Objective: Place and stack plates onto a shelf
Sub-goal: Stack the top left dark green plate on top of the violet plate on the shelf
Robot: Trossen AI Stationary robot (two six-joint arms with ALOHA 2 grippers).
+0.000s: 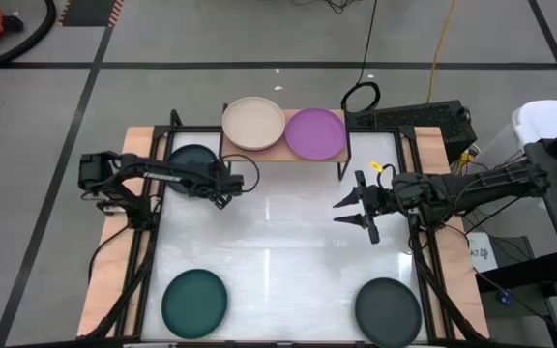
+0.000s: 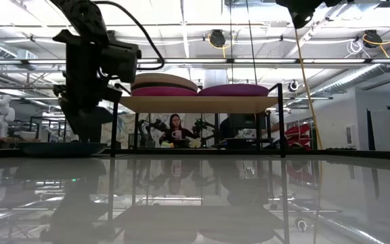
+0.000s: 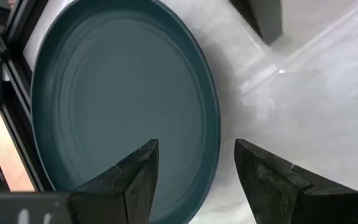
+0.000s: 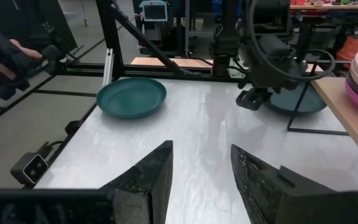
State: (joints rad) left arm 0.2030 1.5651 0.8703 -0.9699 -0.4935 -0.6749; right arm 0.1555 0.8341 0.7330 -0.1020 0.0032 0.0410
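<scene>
The light-wood shelf point(image 1: 280, 153) point(image 2: 202, 104) stands at the table's far edge. On it a beige plate point(image 1: 253, 124) lies on a hot pink one point(image 2: 161, 91), with a purple plate point(image 1: 315, 132) beside them. A dark teal plate point(image 1: 190, 157) point(image 3: 117, 93) lies flat on the table left of the shelf. My left gripper point(image 1: 222, 191) point(image 3: 196, 146) is open, pointing down over that plate's right rim, one finger over the inside and one outside; no touch shows. My right gripper point(image 1: 341, 211) point(image 4: 201, 149) is open, raised over the table's middle right.
A second dark teal plate point(image 1: 194, 303) point(image 4: 131, 98) lies at the near left corner and a charcoal plate point(image 1: 388, 310) at the near right. The shelf's black legs point(image 1: 346, 159) stand close to both arms. Bare white tabletop point(image 1: 278, 242) lies between. A person sits far beyond the table point(image 2: 175, 129).
</scene>
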